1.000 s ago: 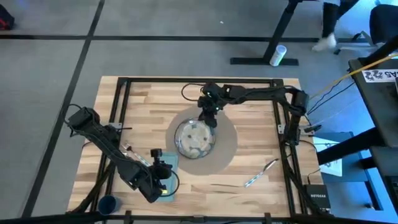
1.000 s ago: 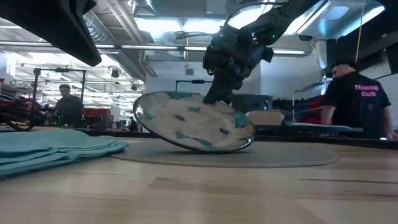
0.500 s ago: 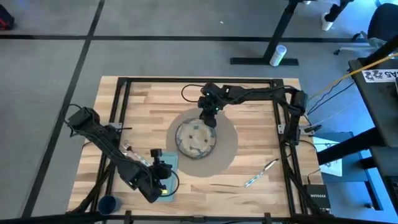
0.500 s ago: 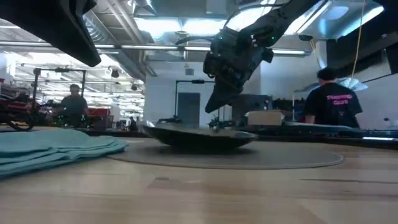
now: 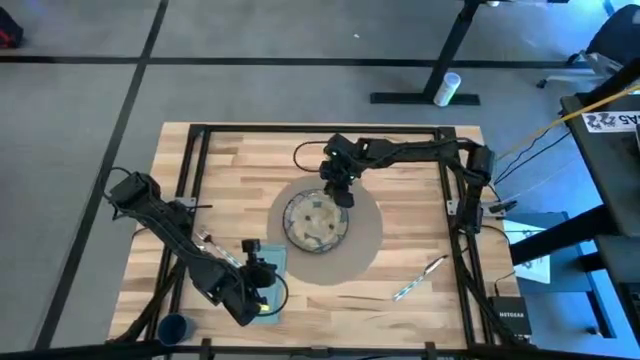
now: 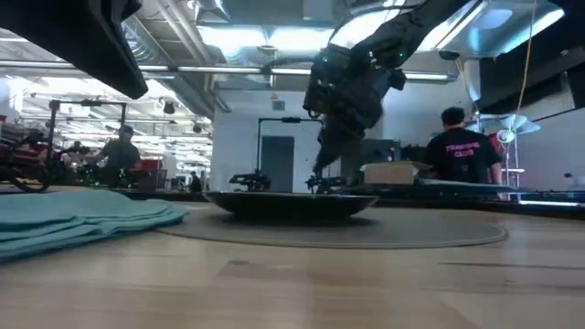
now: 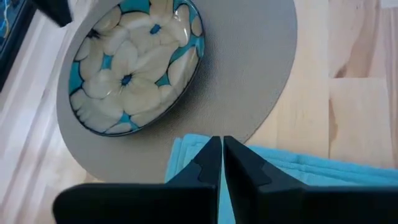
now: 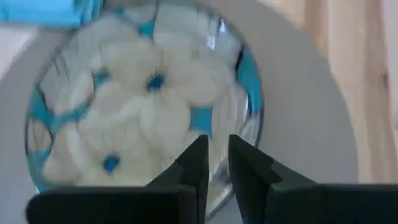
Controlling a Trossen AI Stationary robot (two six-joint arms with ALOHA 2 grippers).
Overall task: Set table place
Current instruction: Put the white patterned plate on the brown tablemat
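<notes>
Spanning most of the high view, worktop (image 5: 400, 175) is pale and tan butcher-block strips w/ thin black frame. Round grey-brown placemat (image 5: 362, 232) lies near centre, matte and finely grained in the left wrist view. Plate (image 5: 316, 222) sits flat on the mat; high view shows only speckle, wrist views show cream flowers on teal w/ dark glossy rim, low view shows a shallow dark profile. Teal napkin (image 5: 272, 262), soft folded cloth, lies beside the mat, corner lapping its edge. Silver cutlery (image 5: 418, 277) lies apart on bare wood; small dark-blue cup (image 5: 173, 327) at worktop's corner. Right gripper (image 5: 336, 186) hangs over plate's far rim, fingers nearly together, empty. Left gripper (image 5: 262, 296) over napkin, fingers together.
</notes>
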